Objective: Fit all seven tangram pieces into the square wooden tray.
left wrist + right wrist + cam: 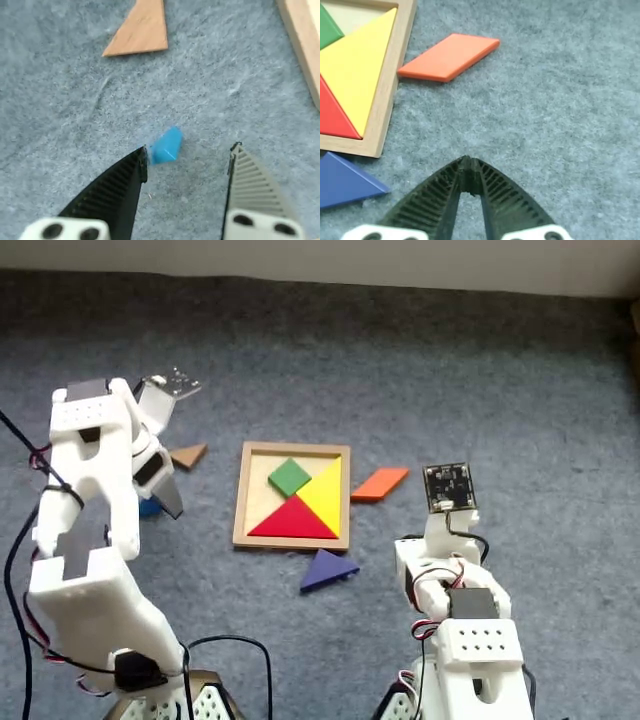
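The square wooden tray lies mid-table and holds a green square, a yellow triangle and a red triangle. An orange parallelogram lies just right of the tray, and a dark blue triangle in front of it. A tan triangle lies to the tray's left. My left gripper hangs open over the carpet, and a small light-blue piece sits at its black fingertip. My right gripper is shut on nothing, over bare carpet near the tray's corner.
Grey carpet covers the table. The tan triangle lies beyond the left gripper, with the tray's edge off to one side. A pale wall strip runs along the far edge. Open carpet lies right of the orange parallelogram.
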Controlling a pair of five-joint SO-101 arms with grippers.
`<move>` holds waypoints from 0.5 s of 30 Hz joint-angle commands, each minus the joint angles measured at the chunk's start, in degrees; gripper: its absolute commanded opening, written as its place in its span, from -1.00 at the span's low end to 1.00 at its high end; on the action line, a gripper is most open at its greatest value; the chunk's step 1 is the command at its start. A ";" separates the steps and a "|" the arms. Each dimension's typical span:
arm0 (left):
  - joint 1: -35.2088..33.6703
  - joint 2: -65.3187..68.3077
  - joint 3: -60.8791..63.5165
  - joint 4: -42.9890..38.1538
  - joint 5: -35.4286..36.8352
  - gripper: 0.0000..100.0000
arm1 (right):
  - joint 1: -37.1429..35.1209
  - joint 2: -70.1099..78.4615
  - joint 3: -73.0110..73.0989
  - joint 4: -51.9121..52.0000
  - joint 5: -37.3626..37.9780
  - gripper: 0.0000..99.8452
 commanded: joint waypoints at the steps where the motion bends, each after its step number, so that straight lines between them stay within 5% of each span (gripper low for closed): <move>1: -1.19 2.68 -8.75 5.01 -0.53 -0.48 | 0.40 -0.92 -0.57 -1.63 0.62 -0.99; 11: -1.71 12.44 -13.58 5.45 -0.62 -0.49 | 0.40 -0.92 -0.57 -1.63 0.62 -0.99; 15: -1.71 15.25 -15.69 5.63 -0.62 -0.65 | 0.40 -0.92 -0.57 -1.63 0.62 -0.99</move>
